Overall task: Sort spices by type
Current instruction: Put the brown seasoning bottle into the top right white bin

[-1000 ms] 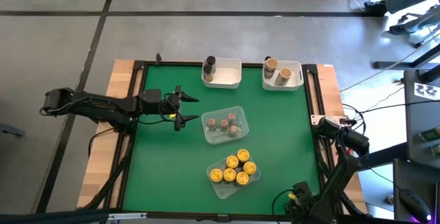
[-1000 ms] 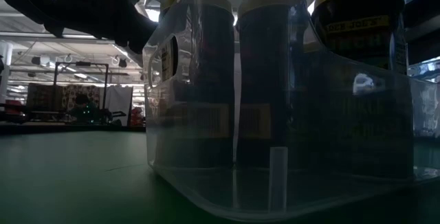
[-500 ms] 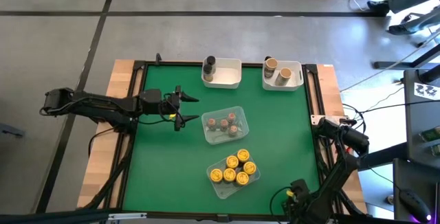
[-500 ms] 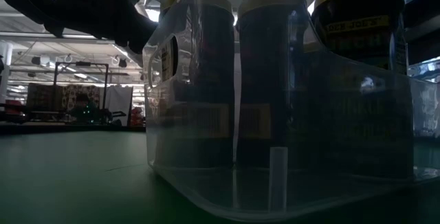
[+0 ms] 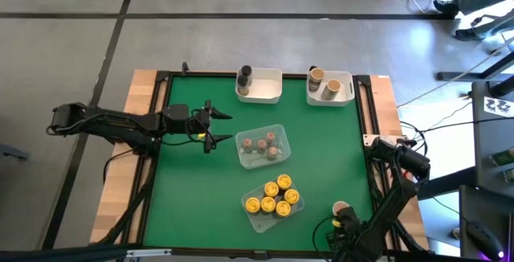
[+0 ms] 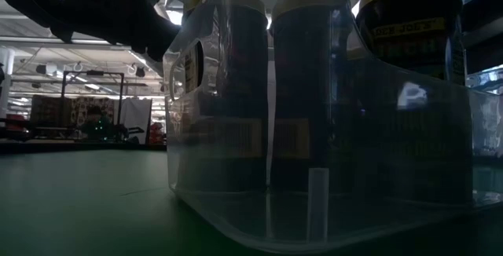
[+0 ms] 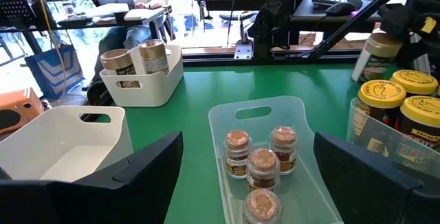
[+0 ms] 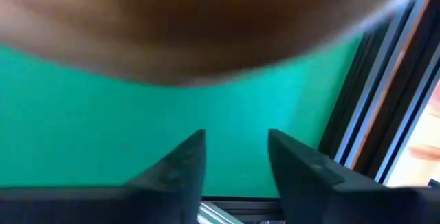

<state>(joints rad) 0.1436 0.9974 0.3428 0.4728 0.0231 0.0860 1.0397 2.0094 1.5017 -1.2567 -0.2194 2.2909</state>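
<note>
1. Down at the near right corner of the green tabletop (image 5: pixel 193 190) stands a tan-lidded jar (image 5: pixel 343 208), upright beside the right arm's wrist.
2. The right pincer (image 8: pixel 235 141) has its two fingers (image 8: pixel 185 159) drawn fairly near each other. A blurred brown mass sits just ahead of them; whether they grip it I cannot tell.
3. The yellow-lidded jars (image 5: pixel 273 198) fill a clear tray (image 5: pixel 255 220) nearby; the reddish-brown-topped jars (image 5: pixel 261 145) sit in a second clear tray (image 5: pixel 277 127).
4. At the far edge, two dark-lidded jars are in one white bin (image 5: pixel 269 93) and two tan-lidded jars (image 5: pixel 325 81) in another (image 5: pixel 347 93).
5. The left pincer (image 5: pixel 218 127) hangs released and empty, left of the reddish-brown-topped jars.
</note>
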